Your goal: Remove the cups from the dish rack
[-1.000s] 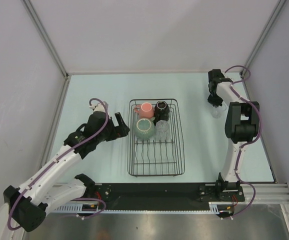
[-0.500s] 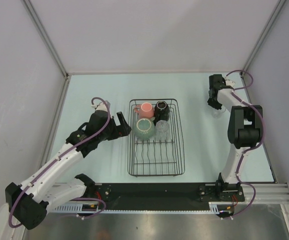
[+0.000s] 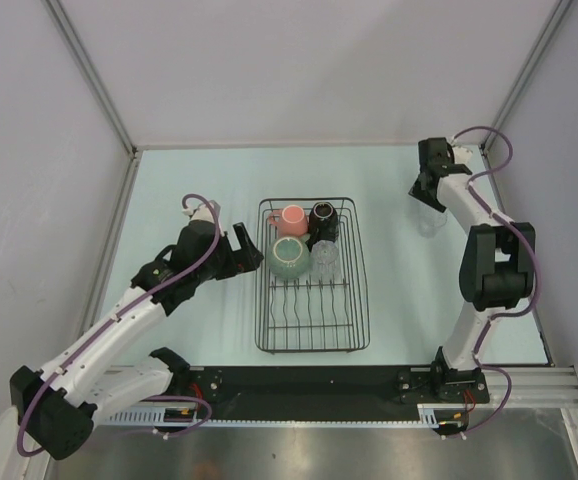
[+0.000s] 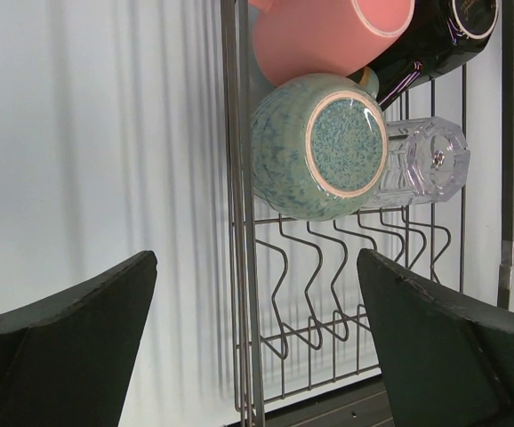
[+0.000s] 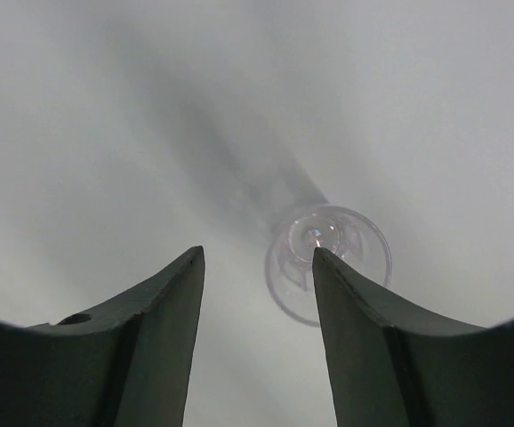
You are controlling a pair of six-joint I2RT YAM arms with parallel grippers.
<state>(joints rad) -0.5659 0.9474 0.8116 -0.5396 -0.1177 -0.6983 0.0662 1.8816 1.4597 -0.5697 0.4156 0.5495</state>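
Left gripper (image 3: 241, 248): fingers spread wide with nothing between them, hovering just outside the left side of the dish rack (image 3: 312, 349) and facing in.
Right gripper (image 5: 257, 255): fingers apart and gripping nothing, poised above the table (image 3: 389, 290) at the far right.
Glass on the table (image 5: 328, 262): standing free just beyond the right fingertips. Whether it is rim up or rim down is hard to tell through the clear wall.
Cups in the rack: four, bunched at the far end. They are a pink mug (image 4: 328, 36), a black cup (image 4: 435, 36), a green cup (image 4: 319, 147) and a clear glass (image 4: 417, 165).
Green cup: upside down, base facing up, with the pink mug and clear glass touching it.
Step in hand: most likely the left arm taking the green cup while the right arm clears off.
Doing it well, left: pass over the rack's side bar, centre the fingers across the cup's body, close firmly, then lift clear of the tines before swinging away so the neighbours do not roll.
Doing it well, right: rise straight up first, keeping both fingers off the glass.
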